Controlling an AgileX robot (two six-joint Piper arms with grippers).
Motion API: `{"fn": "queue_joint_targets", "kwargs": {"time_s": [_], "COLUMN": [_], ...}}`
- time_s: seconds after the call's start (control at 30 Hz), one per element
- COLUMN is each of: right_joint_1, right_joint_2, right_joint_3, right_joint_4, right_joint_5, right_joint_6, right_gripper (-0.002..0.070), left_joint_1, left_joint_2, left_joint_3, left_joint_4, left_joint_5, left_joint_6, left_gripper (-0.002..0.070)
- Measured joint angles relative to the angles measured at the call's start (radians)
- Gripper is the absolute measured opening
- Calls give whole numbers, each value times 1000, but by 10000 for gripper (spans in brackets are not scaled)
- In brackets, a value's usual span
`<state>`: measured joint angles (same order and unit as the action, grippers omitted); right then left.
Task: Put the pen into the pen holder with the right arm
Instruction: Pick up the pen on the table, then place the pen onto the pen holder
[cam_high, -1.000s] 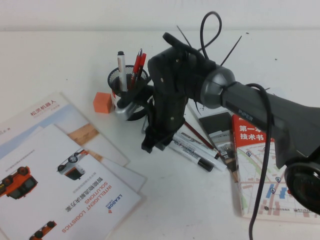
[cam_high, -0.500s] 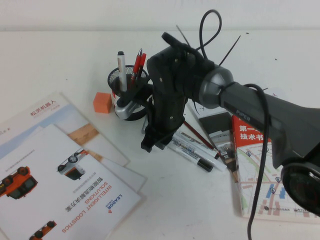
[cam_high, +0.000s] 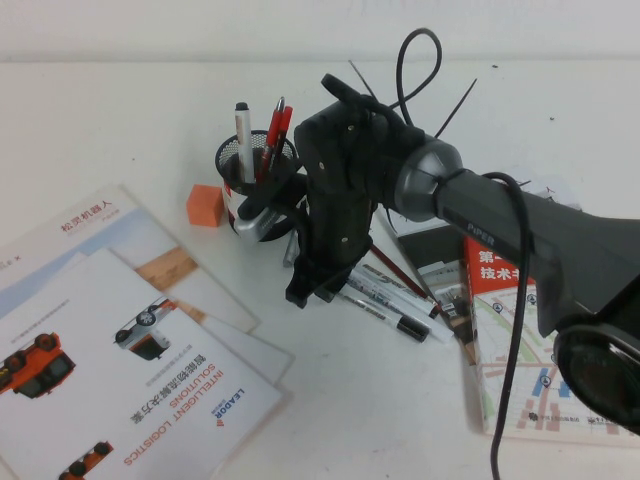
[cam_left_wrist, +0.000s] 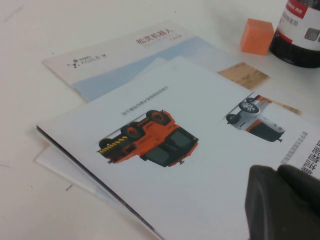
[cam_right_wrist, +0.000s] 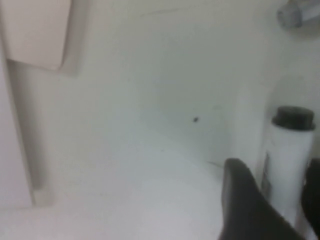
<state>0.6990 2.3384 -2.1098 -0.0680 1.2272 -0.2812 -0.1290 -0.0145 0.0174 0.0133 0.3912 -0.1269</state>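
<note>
The pen (cam_high: 385, 288), a white marker with black printing and black ends, lies on the table to the right of the pen holder (cam_high: 255, 190), beside a second white marker. The holder is a black mesh cup with several pens standing in it. My right gripper (cam_high: 310, 292) points down at the pen's left end. In the right wrist view the gripper (cam_right_wrist: 282, 200) is open, with the pen (cam_right_wrist: 292, 155) lying between its two fingers and the black end pointing away. My left gripper (cam_left_wrist: 282, 200) is shut and empty above the brochures; it does not show in the high view.
Brochures (cam_high: 120, 340) cover the table's left front. An orange cube (cam_high: 204, 205) sits left of the holder. A red-and-white book (cam_high: 515, 340) and a dark-and-white brochure (cam_high: 435, 255) lie right of the pens. The right arm's black cables loop above its wrist.
The right arm has shifted slightly, and its gripper has settled a little lower at the pen's left end. Nothing else has moved.
</note>
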Motion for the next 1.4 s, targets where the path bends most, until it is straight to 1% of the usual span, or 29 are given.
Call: {"fn": "queue_joint_targets", "kwargs": {"time_s": [0.4,0.47,0.53,0.57,0.73,0.93,1.0,1.1,1.2,1.27,1.3,1.37,1.4], "right_joint_1": [-18,-18,-18,-19,-35,-44,-46,-35,-6,16,25,29,27], "right_joint_2": [18,18,18,18,-12,-138,-192,-311,-446,-532,-576,-643,-664], "right_joint_3": [0,0,0,0,2,4,28,135,332,500,582,708,761], "right_joint_4": [9,11,13,15,102,246,265,300,319,286,242,111,18], "right_joint_5": [0,0,0,0,0,0,-7,-144,-398,-597,-709,-924,-1028], "right_joint_6": [0,0,0,0,0,0,0,4,54,127,198,392,527], "right_gripper": [225,190,118,118,120,120,120,120,120,120,120,120,120], "left_joint_1": [0,0,0,0,0,0,0,0,0,0,0,0,0], "left_joint_2": [0,0,0,0,0,0,0,0,0,0,0,0,0], "left_joint_3": [0,0,0,0,0,0,0,0,0,0,0,0,0], "left_joint_4": [0,0,0,0,0,0,0,0,0,0,0,0,0], "left_joint_5": [0,0,0,0,0,0,0,0,0,0,0,0,0], "left_joint_6": [0,0,0,0,0,0,0,0,0,0,0,0,0], "left_gripper": [-2,-2,-2,-2,-3,-2,-3,-2,-3,-2,-2,-2,-2]}}
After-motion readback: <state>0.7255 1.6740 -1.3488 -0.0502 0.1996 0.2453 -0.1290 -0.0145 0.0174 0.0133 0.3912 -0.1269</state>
